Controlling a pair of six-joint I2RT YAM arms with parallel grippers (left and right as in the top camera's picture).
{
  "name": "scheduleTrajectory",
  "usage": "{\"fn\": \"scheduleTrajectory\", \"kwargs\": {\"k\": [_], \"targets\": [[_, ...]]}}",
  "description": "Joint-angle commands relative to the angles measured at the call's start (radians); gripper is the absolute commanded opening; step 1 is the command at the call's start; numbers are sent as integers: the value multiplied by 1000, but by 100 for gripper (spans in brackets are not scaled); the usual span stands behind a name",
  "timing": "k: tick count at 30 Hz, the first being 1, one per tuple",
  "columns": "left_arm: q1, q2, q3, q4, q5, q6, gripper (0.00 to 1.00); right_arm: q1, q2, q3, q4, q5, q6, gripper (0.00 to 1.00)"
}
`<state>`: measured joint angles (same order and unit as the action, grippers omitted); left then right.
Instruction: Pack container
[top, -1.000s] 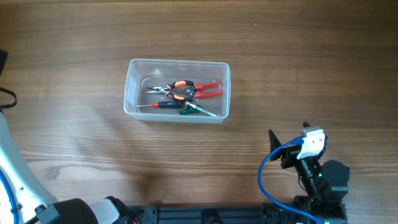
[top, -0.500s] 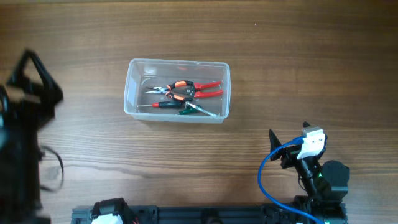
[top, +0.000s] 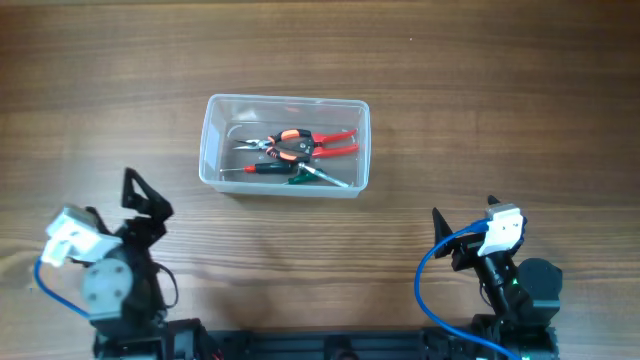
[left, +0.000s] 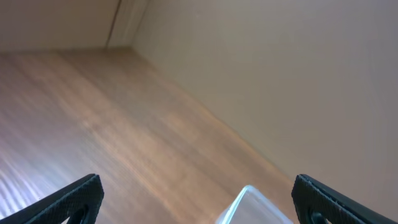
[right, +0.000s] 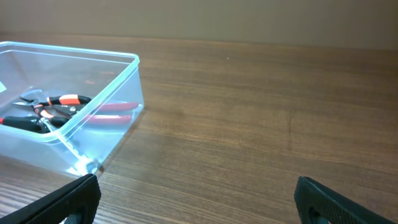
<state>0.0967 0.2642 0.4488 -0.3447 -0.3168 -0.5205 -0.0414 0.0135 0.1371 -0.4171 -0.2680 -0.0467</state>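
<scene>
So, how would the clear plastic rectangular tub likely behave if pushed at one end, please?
The clear plastic rectangular tub would probably slide, not tip: it sits low and flat on the wooden table. The loose red-handled pliers inside may shift.

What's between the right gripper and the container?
Only bare wooden table. The overhead view shows nothing on the stretch from the right gripper to the container, and the right wrist view agrees.

Left hand (top: 146, 198) swung in from left edge, now at front-left of table (top: 300, 260).
</scene>
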Motion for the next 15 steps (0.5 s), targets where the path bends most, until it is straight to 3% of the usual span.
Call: {"fn": "scheduleTrajectory", "kwargs": {"k": [1,8,15], "targets": [[-23,-121,-137,39,6,11,100,-4,-11,0,6,13,-6,100],[-23,-185,-260,-25,-21,18,100,-4,-11,0,6,13,-6,100],[-23,-240,-341,69,6,20,100,-4,-11,0,6,13,-6,100]]}}
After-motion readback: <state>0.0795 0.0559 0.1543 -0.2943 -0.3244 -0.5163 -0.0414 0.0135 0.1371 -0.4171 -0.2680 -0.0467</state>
